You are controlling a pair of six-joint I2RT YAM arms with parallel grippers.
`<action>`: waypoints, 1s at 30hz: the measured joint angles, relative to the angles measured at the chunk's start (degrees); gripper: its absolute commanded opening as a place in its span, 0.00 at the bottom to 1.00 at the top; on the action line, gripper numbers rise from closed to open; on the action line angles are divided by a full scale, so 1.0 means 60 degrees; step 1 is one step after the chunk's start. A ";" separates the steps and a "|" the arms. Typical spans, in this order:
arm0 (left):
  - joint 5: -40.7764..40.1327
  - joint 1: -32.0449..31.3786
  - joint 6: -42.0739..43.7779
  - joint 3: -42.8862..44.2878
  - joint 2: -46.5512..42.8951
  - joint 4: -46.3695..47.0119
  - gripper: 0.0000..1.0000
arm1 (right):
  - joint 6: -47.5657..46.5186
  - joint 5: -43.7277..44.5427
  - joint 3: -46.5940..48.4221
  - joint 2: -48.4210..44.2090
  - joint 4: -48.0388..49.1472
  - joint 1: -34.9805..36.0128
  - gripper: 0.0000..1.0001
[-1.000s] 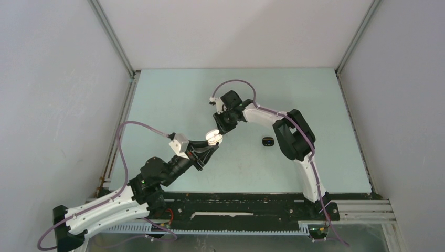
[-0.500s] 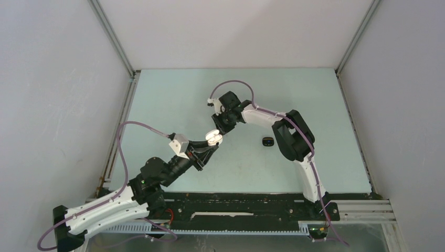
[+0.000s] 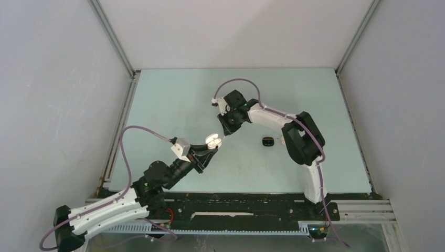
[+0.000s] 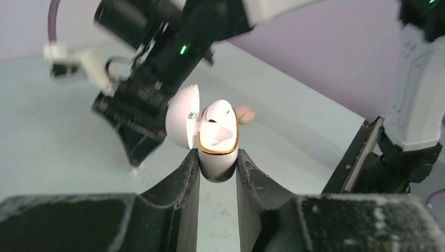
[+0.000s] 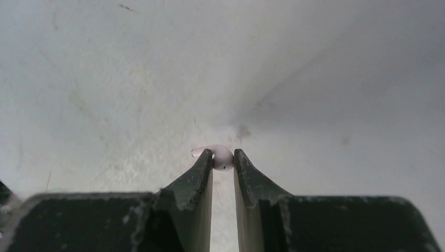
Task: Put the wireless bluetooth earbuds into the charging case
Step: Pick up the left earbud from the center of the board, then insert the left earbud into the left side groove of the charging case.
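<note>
Lid (image 4: 183, 123) hinged open, a white charging case (image 4: 216, 149) sits clamped by its base in the left gripper (image 4: 218, 169), which holds it above the worktop (image 3: 173, 105), nearer the front edge, with one white earbud (image 4: 220, 111) seated inside. Around the middle of the worktop the right gripper (image 5: 223, 159) is pinched almost closed on a second earbud (image 5: 221, 155) held just above the surface. A black case (image 3: 268, 141) lies nearby, toward the right edge.

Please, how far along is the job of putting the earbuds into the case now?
Done: the left hand holds the white case open, one bud apparently seated. In hand: the right hand pinches another earbud. Left: carrying it into the case.
</note>
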 measured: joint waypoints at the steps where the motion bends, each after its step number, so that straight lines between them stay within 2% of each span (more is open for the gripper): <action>1: -0.0036 0.0000 -0.0033 -0.0157 0.0033 0.0146 0.00 | -0.0091 0.0076 -0.0113 -0.0270 -0.0091 -0.0084 0.01; 6: -0.0302 0.0000 -0.0211 -0.0914 0.0568 0.1035 0.00 | -0.0827 0.0452 -0.0849 -0.2466 -0.0171 -0.0543 0.00; 14: -0.0484 0.0000 -0.0219 -0.1228 0.2554 0.2517 0.00 | -0.2663 0.1016 -0.2098 -0.6109 0.0033 -0.0637 0.00; 23: -0.0277 0.0000 0.0095 -0.0816 0.4317 0.4142 0.00 | -0.5348 0.1774 -0.2259 -0.8051 -0.0317 -0.0645 0.00; 27: 0.0229 0.0000 0.0452 -0.0863 0.4943 0.5359 0.00 | -0.6488 0.2142 -0.2455 -0.9118 -0.0357 0.0084 0.00; 30: 0.0827 0.0000 0.0812 -0.1024 0.5370 0.6422 0.00 | -0.7439 0.2353 -0.3198 -1.0331 0.0124 0.1661 0.00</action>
